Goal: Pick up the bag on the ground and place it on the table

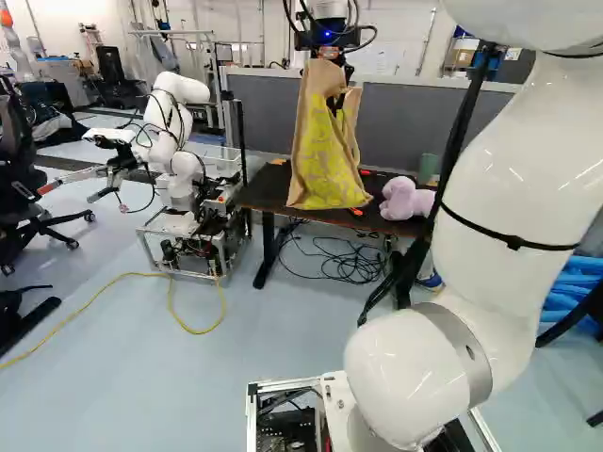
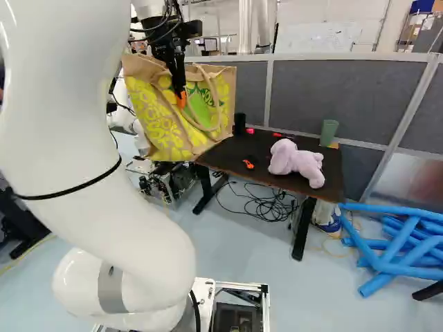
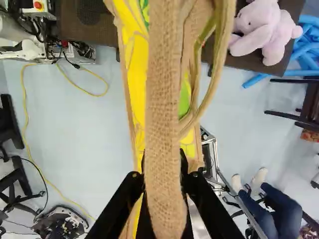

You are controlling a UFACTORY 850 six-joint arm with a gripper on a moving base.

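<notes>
The tan and yellow bag [image 2: 156,128] hangs upright below my gripper [image 2: 181,100], whose fingers reach down beside its upper part in the right base view. The same bag [image 1: 325,169] overlaps the table [image 1: 264,193] in the left base view; whether it touches the tabletop I cannot tell. In the wrist view, a strip of the bag [image 3: 162,99] runs between the two fingers of the gripper [image 3: 163,172], which is shut on it; the fingertips are largely hidden. A looped handle [image 3: 219,55] stands loose beside that strip.
On the table lie a purple plush toy [image 2: 296,163], a green cup [image 2: 329,131] and a small orange item [image 2: 248,164]. Blue tubes [image 2: 398,242] lie right of it. Another robot [image 1: 174,141] stands left of the table. Cables [image 1: 344,259] lie beneath it. A seated person's legs [image 3: 274,211] show near the base.
</notes>
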